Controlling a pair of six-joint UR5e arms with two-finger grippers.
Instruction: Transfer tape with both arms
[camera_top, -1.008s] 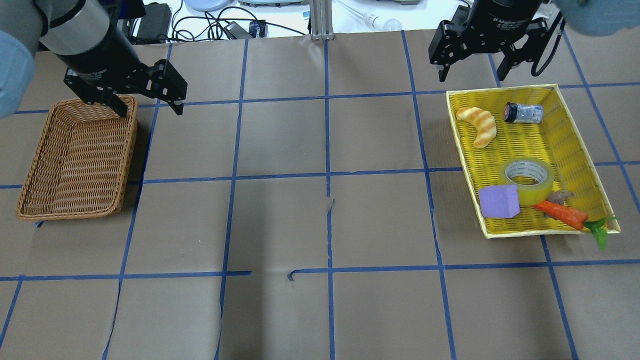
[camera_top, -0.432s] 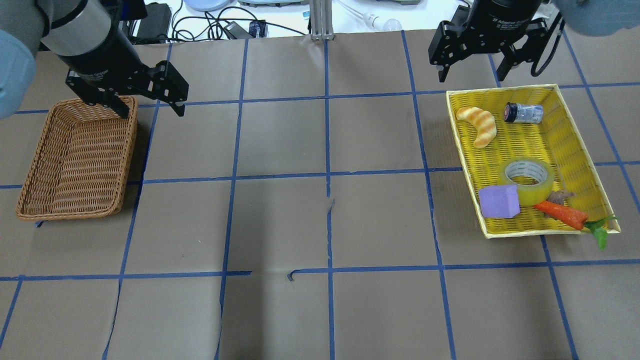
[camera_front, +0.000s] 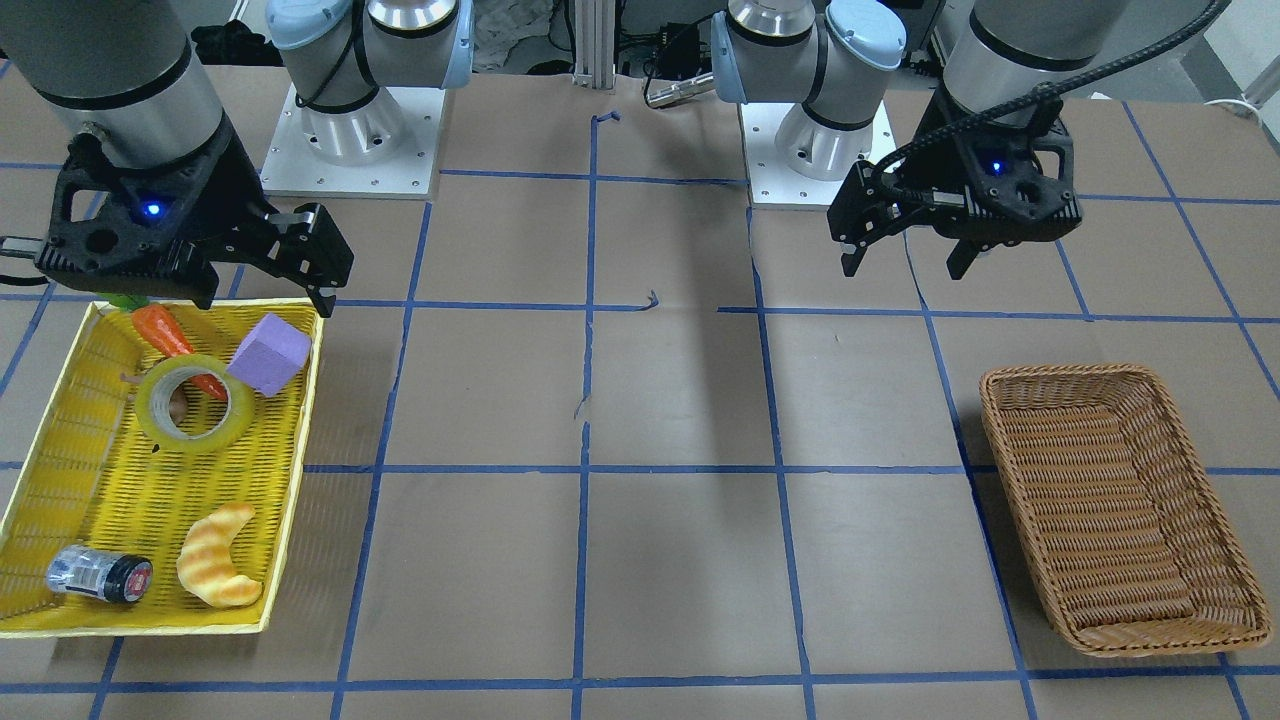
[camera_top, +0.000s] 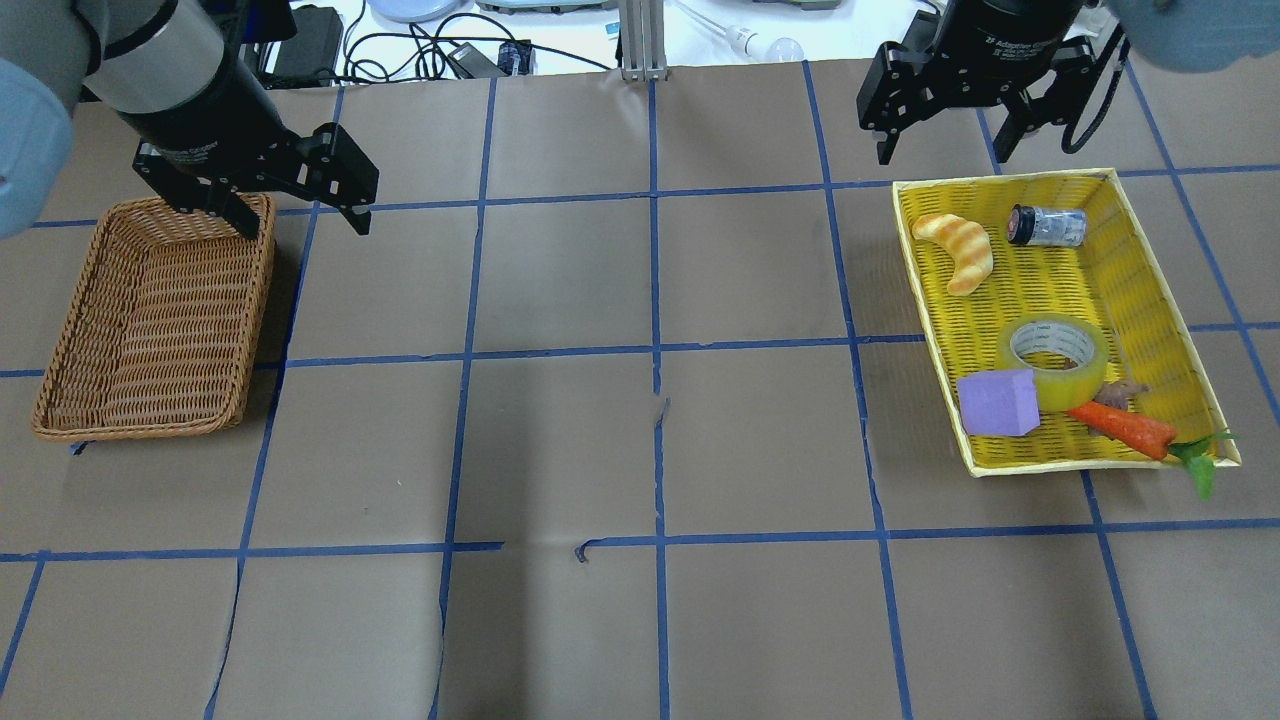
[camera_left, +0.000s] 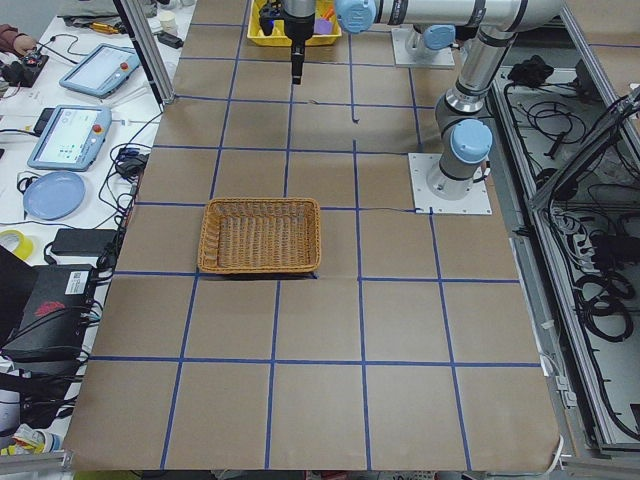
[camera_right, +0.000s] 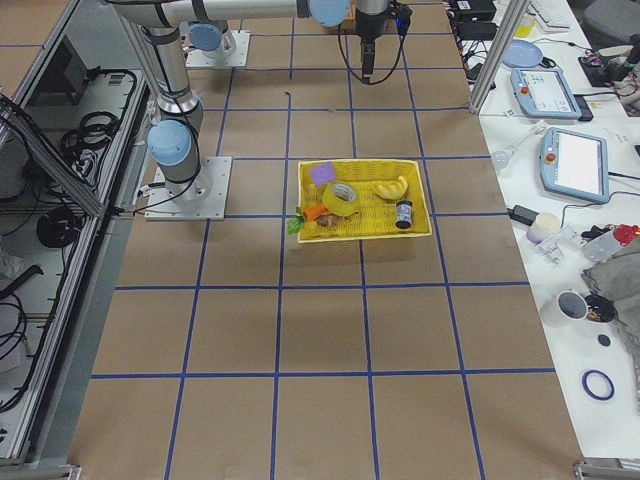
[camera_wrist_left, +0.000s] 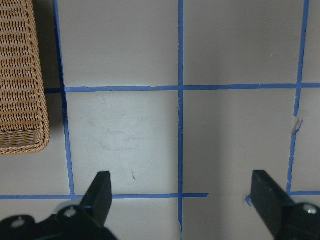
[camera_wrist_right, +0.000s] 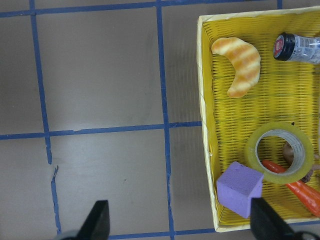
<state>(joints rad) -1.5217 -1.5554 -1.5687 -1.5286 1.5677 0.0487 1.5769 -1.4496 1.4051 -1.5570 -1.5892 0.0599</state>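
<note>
Down below the right fingers (camera_wrist_right: 98, 220) and off to their outer side, the tape (camera_top: 1052, 352) is lying flat inside a yellow woven tray (camera_top: 925, 300), well apart from both arms. It is showing as a wide, glossy, translucent yellow-green roll with a pale inner core ring; print on the core is too small to read. A purple foam cube (camera_top: 995, 402) is touching its side, a toy carrot (camera_top: 1122, 428) is lying against it, and a toy croissant (camera_top: 957, 250) and a small black-capped bottle (camera_top: 1047, 226) are resting farther along the tray.

The right gripper (camera_top: 943, 140) is hanging high with its fingers spread wide and gripping nothing. The left gripper (camera_top: 303, 222) is likewise hanging wide open and empty over the tabletop (camera_top: 560, 440); a brown wicker basket (camera_top: 150, 320) is sitting just off to the outer side of its fingers.

Brown paper is covering the tabletop, with blue tape lines marking it into squares. Beyond it, cables (camera_top: 420, 50) and a white bench are showing. White lettering on the right gripper's body is reading "2F Adaptive", the rest being unclear.
</note>
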